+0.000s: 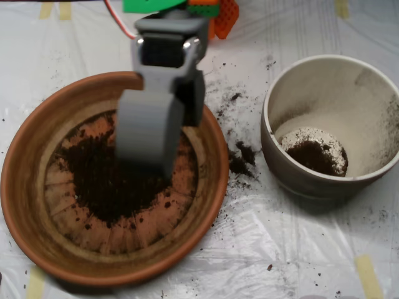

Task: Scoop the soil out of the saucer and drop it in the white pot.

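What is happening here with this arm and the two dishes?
A robot arm holds its grey scoop over the terracotta saucer, above the pile of dark soil there. The white pot to the right has a little soil at the bottom. Some spilled crumbs lie on the plastic sheet between the two.

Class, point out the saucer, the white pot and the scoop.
saucer (25, 205), overhead view, bare left inner wall.
white pot (336, 99), overhead view, dusty inner wall.
scoop (146, 134), overhead view, grey outer shell above the soil.
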